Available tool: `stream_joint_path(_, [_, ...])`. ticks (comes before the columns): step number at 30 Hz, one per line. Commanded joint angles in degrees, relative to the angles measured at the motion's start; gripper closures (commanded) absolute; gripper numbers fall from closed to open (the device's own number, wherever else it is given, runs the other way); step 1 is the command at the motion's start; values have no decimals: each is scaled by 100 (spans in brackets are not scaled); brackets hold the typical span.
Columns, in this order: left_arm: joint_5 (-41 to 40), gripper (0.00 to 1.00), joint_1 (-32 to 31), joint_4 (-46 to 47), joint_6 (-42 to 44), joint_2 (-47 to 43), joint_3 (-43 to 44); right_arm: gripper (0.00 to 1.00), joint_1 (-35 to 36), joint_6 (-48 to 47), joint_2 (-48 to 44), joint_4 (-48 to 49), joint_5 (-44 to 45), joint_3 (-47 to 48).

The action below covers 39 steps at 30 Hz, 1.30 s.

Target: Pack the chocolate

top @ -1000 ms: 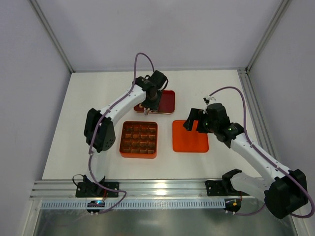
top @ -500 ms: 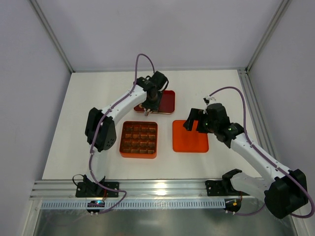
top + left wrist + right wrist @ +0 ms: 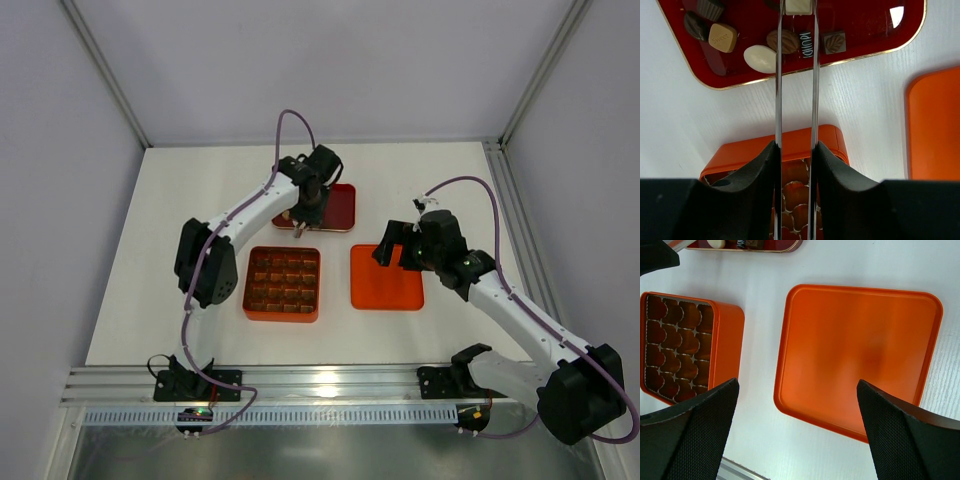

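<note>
Several chocolates lie in a dark red tray point(image 3: 865, 30): a cream oval point(image 3: 760, 57), a tan square point(image 3: 722, 37), a brown oval point(image 3: 790, 41) and a dark square point(image 3: 833, 42). My left gripper point(image 3: 797, 5) hangs above this tray point(image 3: 340, 207), with nothing between its thin metal blades. The orange box point(image 3: 282, 284) with its brown grid of cups sits nearer than the tray. My right gripper point(image 3: 797, 384) hovers wide open over the far left part of the flat orange lid point(image 3: 860, 350), holding nothing.
The lid point(image 3: 386, 277) lies to the right of the box point(image 3: 727, 340) with a strip of white table between them. Grey walls close the table at the back and sides. An aluminium rail point(image 3: 330, 385) runs along the near edge.
The left gripper's blades have closed in a little over the tray. The right arm has not moved.
</note>
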Motion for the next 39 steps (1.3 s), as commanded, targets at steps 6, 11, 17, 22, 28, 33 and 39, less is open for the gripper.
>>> stream_joint_path(6, [6, 68, 32, -126, 121, -22, 727, 0, 25, 35, -48, 126, 32, -5])
stream_joint_path(11, [-11, 69, 32, -311, 147, 119, 1087, 0, 34, 27, -13, 126, 32, 21])
stream_joint_path(17, [6, 69, 32, -373, 138, 128, 1140, 0, 34, 35, 22, 152, 32, 21])
stream_joint_path(22, [24, 70, 32, -382, 112, -4, 1009, 0, 34, 27, 57, 187, 23, 13])
stream_joint_path(28, [41, 70, 32, -487, 77, -258, 947, 0, 34, 35, 110, 249, -3, -14])
stream_joint_path(33, [76, 70, 32, -496, 15, -671, 622, 0, 34, 71, 206, 337, -38, -23])
stream_joint_path(39, [173, 70, 41, -540, -125, -1233, 174, 0, 34, 88, 321, 460, -74, -14])
